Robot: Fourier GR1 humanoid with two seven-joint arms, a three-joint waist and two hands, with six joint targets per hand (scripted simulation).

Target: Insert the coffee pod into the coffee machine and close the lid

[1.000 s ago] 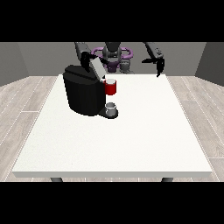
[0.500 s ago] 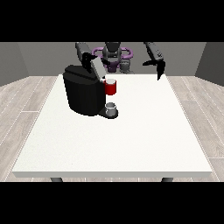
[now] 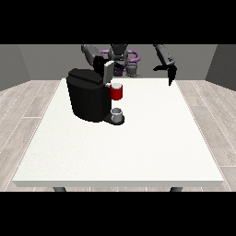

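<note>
The black coffee machine [image 3: 88, 97] stands on the left half of the white table [image 3: 138, 147], with its lid [image 3: 108, 71] raised at the back. A red thing at the machine [image 3: 117, 92] sits at its front, and a grey thing [image 3: 118, 114] rests on its base below that. The hand at the view's left [image 3: 98, 61] is right behind the raised lid and partly hidden by it. Over the table's far right edge, the hand at the view's right [image 3: 169, 73] hangs in the air with its fingers straight down, holding nothing.
The robot's torso [image 3: 120, 57] stands behind the table's far edge. A wooden floor surrounds the table on all sides.
The hand at the view's right has drifted a little down and to the right. The hand at the view's left stays near the lid.
</note>
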